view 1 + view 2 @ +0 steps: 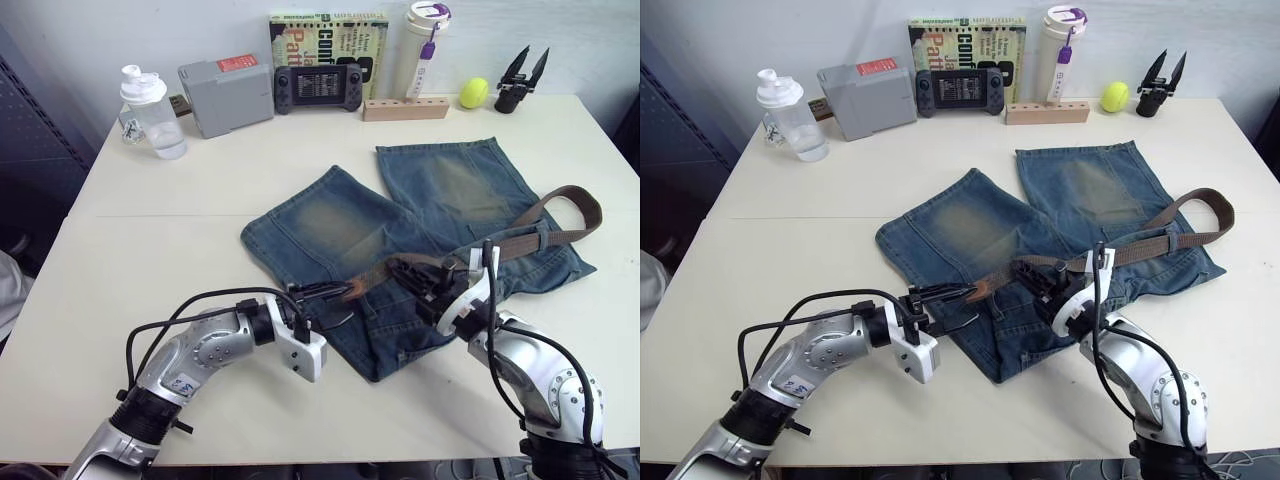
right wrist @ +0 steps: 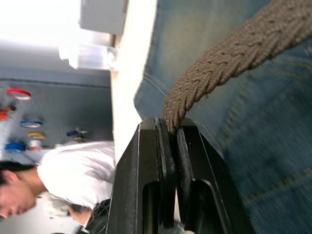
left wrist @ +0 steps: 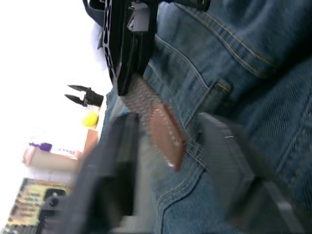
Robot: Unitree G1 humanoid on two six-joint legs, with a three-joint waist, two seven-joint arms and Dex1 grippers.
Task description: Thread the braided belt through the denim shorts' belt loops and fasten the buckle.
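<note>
Head views: shorts (image 1: pixel 400 250) flat mid-table, legs pointing away from robot, waistband nearest. Belt (image 1: pixel 520 240) lies along waistband, far part looping off robot's right edge of shorts; tan leather tip (image 1: pixel 985 288) points toward robot's left. Right gripper (image 1: pixel 425 280) on belt mid-run. Left gripper (image 1: pixel 950 300) at tip, nearer arm for it.

Left wrist view: fingers (image 3: pixel 229 161) wide apart, tip (image 3: pixel 165 136) between them, ungrasped.

Right wrist view: jaws clamped on braid (image 2: pixel 219 68).
</note>
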